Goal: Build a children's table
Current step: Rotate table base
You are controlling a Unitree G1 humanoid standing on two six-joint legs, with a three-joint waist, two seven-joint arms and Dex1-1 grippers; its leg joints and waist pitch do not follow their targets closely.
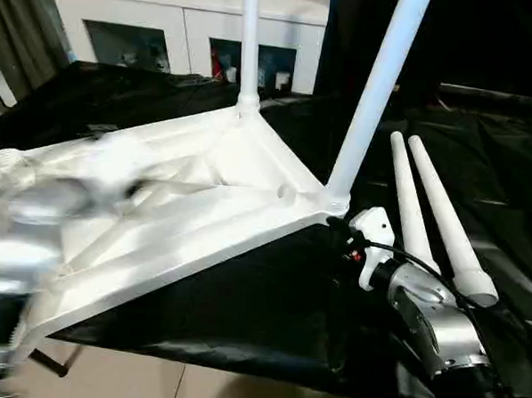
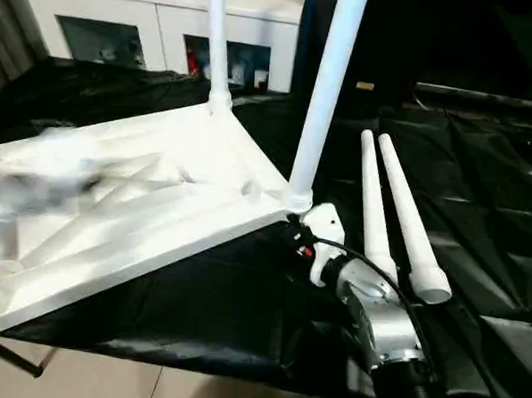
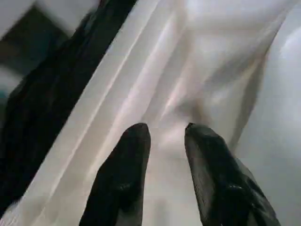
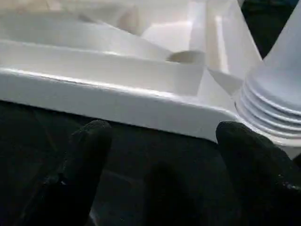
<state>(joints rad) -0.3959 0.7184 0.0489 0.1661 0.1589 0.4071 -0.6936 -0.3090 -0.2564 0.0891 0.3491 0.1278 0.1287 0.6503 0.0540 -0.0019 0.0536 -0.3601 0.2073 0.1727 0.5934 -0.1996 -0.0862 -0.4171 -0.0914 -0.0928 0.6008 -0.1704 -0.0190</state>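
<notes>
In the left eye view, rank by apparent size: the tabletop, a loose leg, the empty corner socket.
1. Tabletop, largest.
2. Loose leg; the two lying side by side look alike.
3. Empty corner socket, smallest.

The right gripper (image 4: 160,146) pointed at the long edge of the upturned white tabletop (image 4: 117,99), its two black fingers (image 4: 87,155) spread wide apart over the black cloth (image 4: 155,160) and short of the rim. Beyond that rim, raised ribs crossed the underside of the tabletop and walled off shallow hollows. At the corner nearest one finger, a white leg (image 4: 277,80) stood in its socket, with ridged rings around its base.
</notes>
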